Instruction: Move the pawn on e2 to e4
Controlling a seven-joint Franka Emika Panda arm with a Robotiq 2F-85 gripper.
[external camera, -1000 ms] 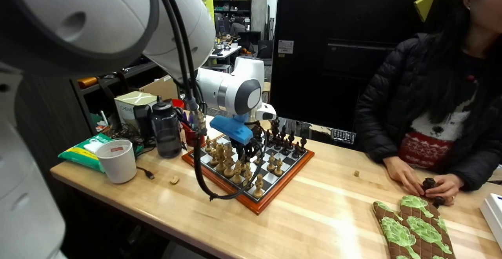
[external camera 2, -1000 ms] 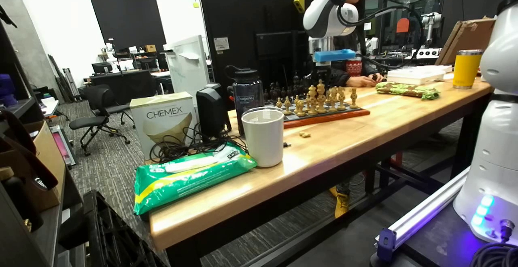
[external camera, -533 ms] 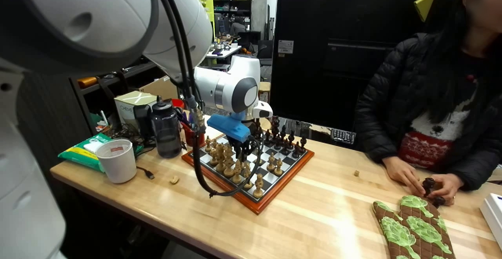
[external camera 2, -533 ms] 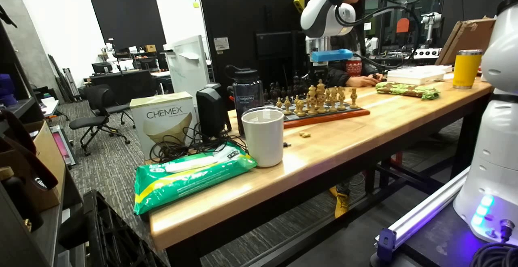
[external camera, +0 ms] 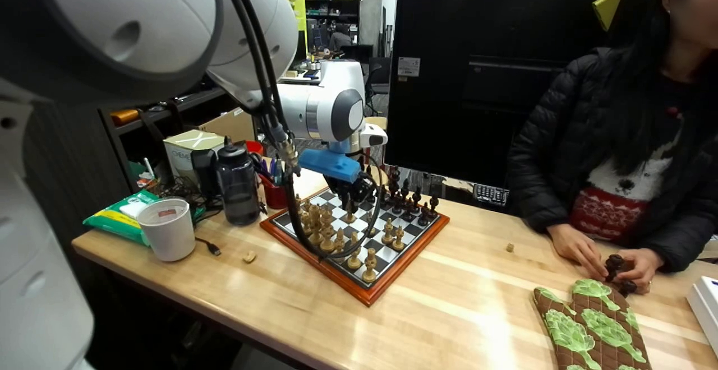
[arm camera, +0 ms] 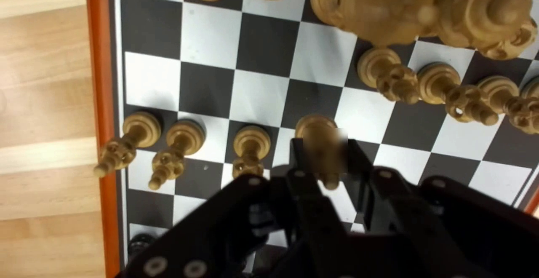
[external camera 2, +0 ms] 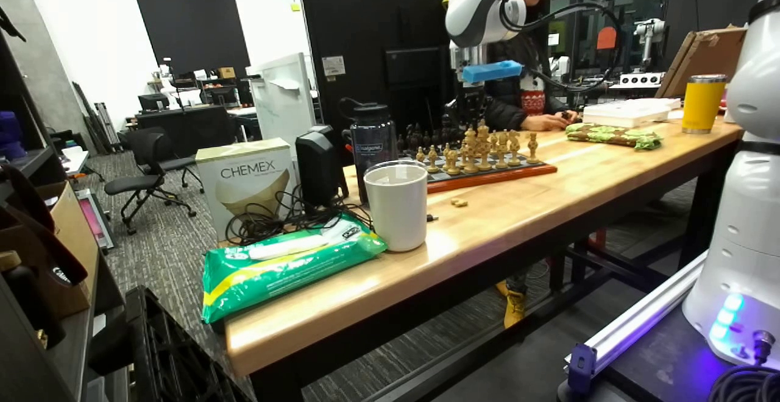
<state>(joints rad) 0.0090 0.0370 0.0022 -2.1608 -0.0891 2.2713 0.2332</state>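
My gripper (external camera: 348,204) hangs over the light side of the chessboard (external camera: 392,283), with its blue mount above it. In the wrist view the gripper (arm camera: 325,151) is shut on a light wooden pawn (arm camera: 315,124). The pawn (external camera: 349,215) appears lifted a little above the squares, over the middle of the light half. Its upper part is blurred between the fingers. In an exterior view the gripper (external camera 2: 470,114) is dark against a black background and the pawn cannot be made out. Several light pawns (arm camera: 142,129) stand in the row beside it.
Tall light pieces (arm camera: 391,8) stand close behind on the back rank. Dark pieces (external camera: 416,197) fill the board's far side. A water bottle (external camera: 238,185), red pen cup (external camera: 274,195) and white cup (external camera: 168,232) stand beside the board. A person's hands (external camera: 586,255) and oven mitt (external camera: 597,325) are at right.
My gripper first shifted slightly left, then rose. The light pawn has come up with it and now shows beneath the fingers. The other pieces stand as before.
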